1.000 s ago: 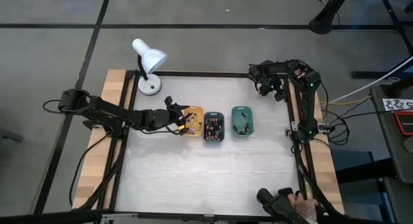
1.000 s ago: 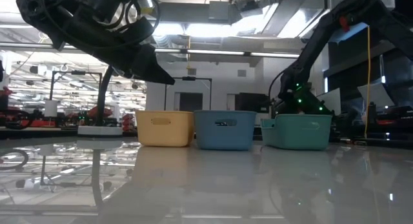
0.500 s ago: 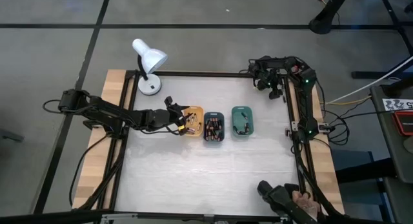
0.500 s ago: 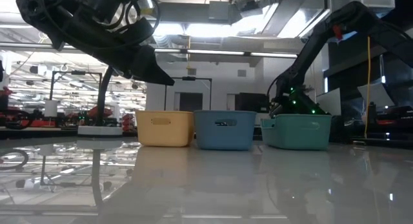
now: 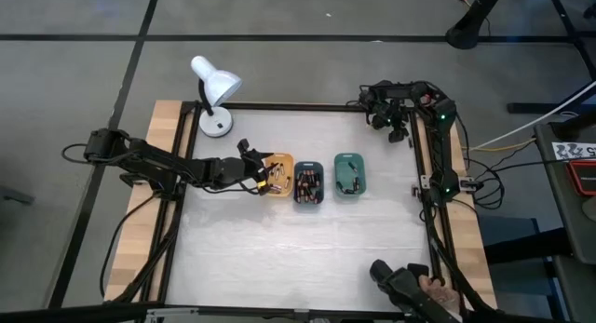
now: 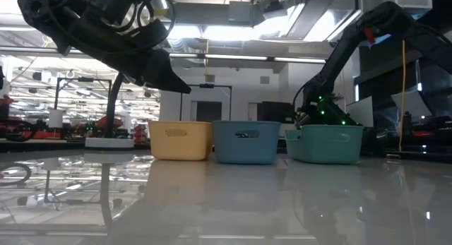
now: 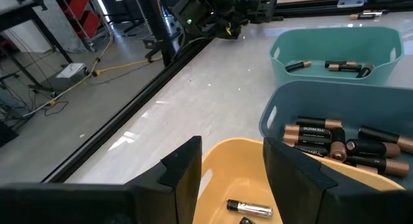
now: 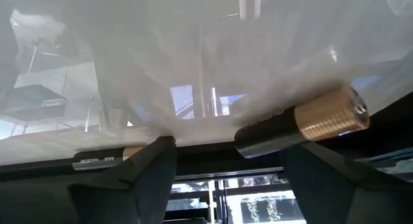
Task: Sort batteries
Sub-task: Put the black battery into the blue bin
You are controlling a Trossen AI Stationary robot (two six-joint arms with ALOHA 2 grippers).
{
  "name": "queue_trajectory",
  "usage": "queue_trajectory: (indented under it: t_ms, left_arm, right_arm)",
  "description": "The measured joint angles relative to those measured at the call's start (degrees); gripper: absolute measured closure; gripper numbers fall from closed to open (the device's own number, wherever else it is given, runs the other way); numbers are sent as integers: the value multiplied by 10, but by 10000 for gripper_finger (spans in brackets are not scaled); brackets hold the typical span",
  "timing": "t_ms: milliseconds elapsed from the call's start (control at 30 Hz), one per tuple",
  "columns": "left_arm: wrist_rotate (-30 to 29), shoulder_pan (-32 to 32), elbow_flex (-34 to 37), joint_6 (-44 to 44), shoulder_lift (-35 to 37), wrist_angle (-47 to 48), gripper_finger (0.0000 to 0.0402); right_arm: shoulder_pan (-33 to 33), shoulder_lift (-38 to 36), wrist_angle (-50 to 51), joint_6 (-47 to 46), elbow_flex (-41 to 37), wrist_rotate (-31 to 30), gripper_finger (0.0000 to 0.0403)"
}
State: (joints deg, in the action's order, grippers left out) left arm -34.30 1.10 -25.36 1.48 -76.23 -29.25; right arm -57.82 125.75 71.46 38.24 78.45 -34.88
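1. Copper-and-black batteries (image 7: 335,141) fill the blue middle tray (image 5: 309,187) at the centre of the high view; we also see a few in the teal tray (image 5: 350,175) to its right and several, a silvery one (image 7: 249,208) among them, in the orange tray (image 5: 278,175) to its left.
2. Two more batteries lie at the table's far right edge: in the right wrist view a copper-topped one (image 8: 303,122) sits just beside one dark finger, and a black one (image 8: 106,157) is partly hidden behind the other.
3. We see the left gripper (image 5: 265,173) over the near-left part of the orange tray, its arm stretched low and nearly level from the left side of the high view. Its fingers (image 7: 184,169) stand apart over the tray, holding nothing.
4. The right gripper (image 5: 395,129) is at the upper right of the high view, its arm folded back on itself along the table's right rail. Its fingers (image 8: 151,169) are spread wide, close to the table, and we see nothing gripped between them.
5. A white desk lamp (image 5: 214,92) stands at the upper left of the table (image 5: 298,258).
6. A hand (image 5: 438,288) shows at the lower right edge of the high view.
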Motion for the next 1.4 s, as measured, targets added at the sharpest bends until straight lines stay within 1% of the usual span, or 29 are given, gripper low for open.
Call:
queue_trajectory:
  t_ms: [133, 300, 433, 567, 767, 967, 1067, 1200, 1233, 1400]
  left_arm:
    - [0, 0, 0, 0, 0, -2, 245]
    - [0, 0, 0, 0, 0, -2, 245]
    - [0, 0, 0, 0, 0, -1, 245]
    - [0, 0, 0, 0, 0, -1, 245]
    - [0, 0, 0, 0, 0, -1, 245]
    - [0, 0, 0, 0, 0, -1, 245]
    - [0, 0, 0, 0, 0, -1, 245]
    - [0, 0, 0, 0, 0, -1, 245]
    - [0, 0, 0, 0, 0, -1, 245]
    - [0, 0, 0, 0, 0, -1, 245]
  right_arm:
    - [0, 0, -5, -1, 12, 7, 173]
    - [0, 0, -8, -4, 30, 30, 229]
    - [0, 0, 9, -38, 47, 62, 264]
    - [0, -1, 15, -66, 60, 83, 274]
    - [0, -3, 19, -82, 78, 160, 275]
    - [0, -5, 24, -124, 79, 200, 278]
    - [0, -5, 28, -135, 80, 211, 300]
    - [0, -5, 37, -147, 80, 214, 361]
    - [0, -6, 40, -150, 80, 215, 367]
    - [1, -17, 53, -165, 77, 245, 367]
